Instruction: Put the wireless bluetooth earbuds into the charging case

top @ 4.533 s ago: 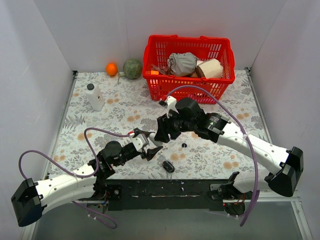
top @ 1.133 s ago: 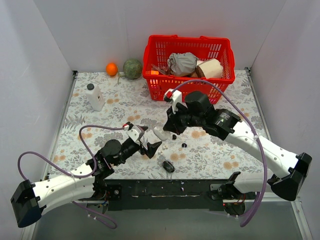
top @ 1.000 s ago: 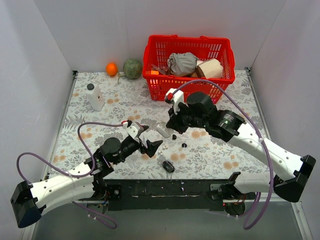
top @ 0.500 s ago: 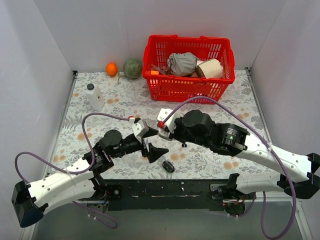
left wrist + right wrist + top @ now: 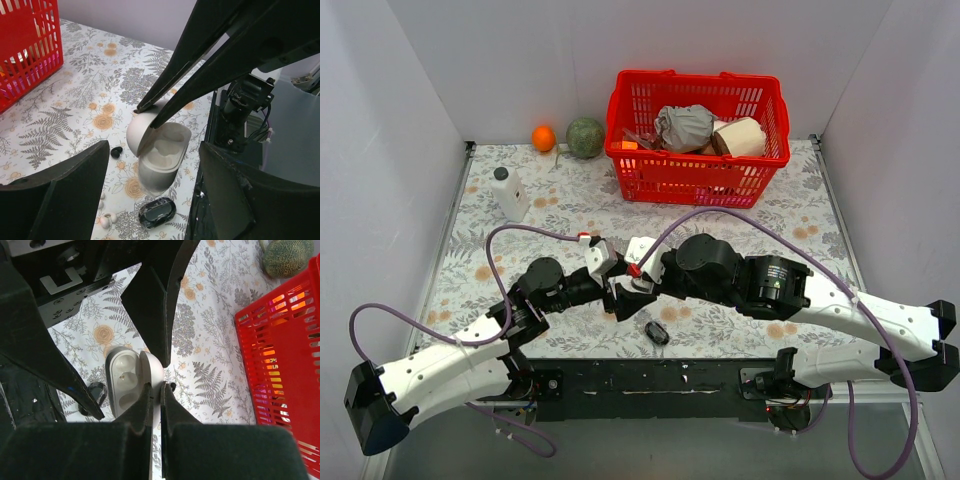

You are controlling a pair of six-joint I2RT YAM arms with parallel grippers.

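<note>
The white charging case (image 5: 159, 161) hangs open high above the table, its lid (image 5: 153, 371) pinched in my shut right gripper (image 5: 156, 386). Both wells in the case (image 5: 123, 381) look empty. My left gripper (image 5: 154, 150) is open with one finger on each side of the case body and a gap on each side. In the top view the two grippers meet near the front middle, left gripper (image 5: 619, 298) and right gripper (image 5: 638, 279). One tiny black earbud (image 5: 116, 151) lies on the cloth beside the case, and the earbud (image 5: 172, 386) peeks out behind my right fingers.
A larger black oval object (image 5: 657, 332) lies near the front edge, under the case. A red basket (image 5: 698, 175) with wrapped items stands at the back. A white bottle (image 5: 509, 194), an orange (image 5: 543, 137) and a green melon (image 5: 585, 137) sit at the back left.
My right arm has carried the case up to the left gripper. The left fingers have opened wider and now straddle the case.
</note>
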